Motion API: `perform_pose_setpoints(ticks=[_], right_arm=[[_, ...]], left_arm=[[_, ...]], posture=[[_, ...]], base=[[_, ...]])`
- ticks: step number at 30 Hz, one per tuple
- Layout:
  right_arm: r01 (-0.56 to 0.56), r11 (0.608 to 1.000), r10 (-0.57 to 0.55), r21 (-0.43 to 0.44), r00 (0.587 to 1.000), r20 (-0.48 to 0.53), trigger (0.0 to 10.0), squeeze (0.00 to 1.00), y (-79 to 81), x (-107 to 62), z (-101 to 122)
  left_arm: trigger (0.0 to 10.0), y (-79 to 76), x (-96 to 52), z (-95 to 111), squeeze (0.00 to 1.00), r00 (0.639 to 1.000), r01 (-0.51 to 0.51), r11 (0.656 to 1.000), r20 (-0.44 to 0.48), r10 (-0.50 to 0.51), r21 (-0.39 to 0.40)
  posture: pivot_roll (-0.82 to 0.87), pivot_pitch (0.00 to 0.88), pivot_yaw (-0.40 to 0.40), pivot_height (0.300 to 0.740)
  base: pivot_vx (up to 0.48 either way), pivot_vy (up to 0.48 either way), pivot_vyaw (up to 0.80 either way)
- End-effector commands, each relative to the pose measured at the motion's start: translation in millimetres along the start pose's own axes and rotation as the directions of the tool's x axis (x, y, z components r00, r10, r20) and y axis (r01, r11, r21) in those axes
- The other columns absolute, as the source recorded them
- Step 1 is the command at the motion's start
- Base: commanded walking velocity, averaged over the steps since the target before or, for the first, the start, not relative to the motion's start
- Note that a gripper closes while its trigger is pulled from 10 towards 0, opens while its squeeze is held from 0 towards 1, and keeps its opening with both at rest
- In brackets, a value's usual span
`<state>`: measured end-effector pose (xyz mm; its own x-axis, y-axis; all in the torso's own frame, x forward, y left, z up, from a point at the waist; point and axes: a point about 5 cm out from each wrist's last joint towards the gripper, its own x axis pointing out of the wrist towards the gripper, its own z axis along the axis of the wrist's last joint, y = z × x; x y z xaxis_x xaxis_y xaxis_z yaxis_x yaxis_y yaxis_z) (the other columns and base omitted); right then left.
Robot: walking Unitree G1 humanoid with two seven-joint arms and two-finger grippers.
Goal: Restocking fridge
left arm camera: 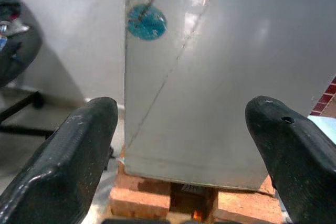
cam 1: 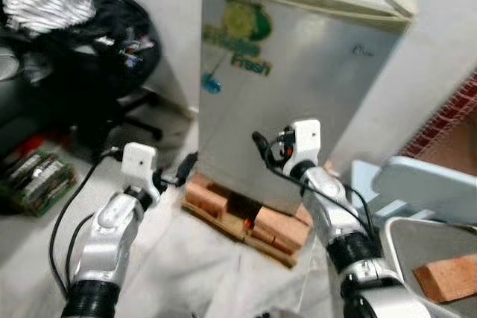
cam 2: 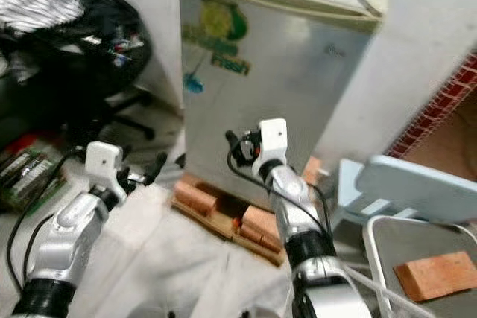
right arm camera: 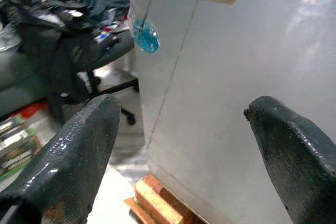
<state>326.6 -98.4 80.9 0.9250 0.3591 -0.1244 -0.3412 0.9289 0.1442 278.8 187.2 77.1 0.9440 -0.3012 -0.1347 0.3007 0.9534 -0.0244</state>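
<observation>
- Fingers (left arm camera: pixel 79 156) of left gripper (left arm camera: pixel 178 150) spread wide, empty, aimed at lower part of fridge (cam 1: pixel 298 102); right gripper (right arm camera: pixel 184 145) likewise spread, empty, near door face.
- Fridge door shut; stands on bricks (cam 1: pixel 279 229) over pallet.
- Risk, judged: pulling at door could rock fridge on bricks; no handle made out, fingers may slip off smooth steel.
- Around: office chair (cam 1: pixel 112 57) piled with clutter to the left, white cloth (cam 1: pixel 201 273) on floor, tray with brick (cam 1: pixel 447 277) to the right.
- No stock in view.
</observation>
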Motion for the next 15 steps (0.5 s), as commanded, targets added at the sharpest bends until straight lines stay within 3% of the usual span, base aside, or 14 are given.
perform_pose_setpoints(ticks=[1,9,13,15], right_arm=[[-0.012,1.0,0.012,-0.008,1.0,0.025,10.0,0.0,4.3,1.9,8],[0.002,1.0,-0.002,-0.009,1.0,0.012,10.0,0.0,2.4,-4.4,4],[0.018,1.0,-0.018,0.001,1.0,0.011,10.0,0.0,-0.2,-6.4,4],[0.025,0.999,-0.026,0.047,0.999,0.024,10.0,0.0,-1.7,-8.4,5]], left_arm=[[10.0,5.8,-1.0,3,0.0,1.0,-0.021,1.0,0.012,0.021,0.007],[10.0,6.2,-0.1,5,0.0,0.999,-0.051,0.998,0.002,0.051,-0.036],[10.0,5.7,0.8,5,0.0,0.999,-0.049,0.998,-0.002,0.048,-0.039],[10.0,9.3,1.4,3,0.0,0.997,-0.078,0.996,-0.013,0.077,-0.04]], posture=[[0.13,0.0,-0.064,0.74],[0.13,0.0,-0.066,0.74],[0.11,0.0,-0.065,0.74],[0.11,0.0,-0.065,0.74]], base=[[0.0,0.48,-0.8],[0.0,0.44,-0.8],[0.0,0.0,-0.8],[0.0,0.0,-0.8]])
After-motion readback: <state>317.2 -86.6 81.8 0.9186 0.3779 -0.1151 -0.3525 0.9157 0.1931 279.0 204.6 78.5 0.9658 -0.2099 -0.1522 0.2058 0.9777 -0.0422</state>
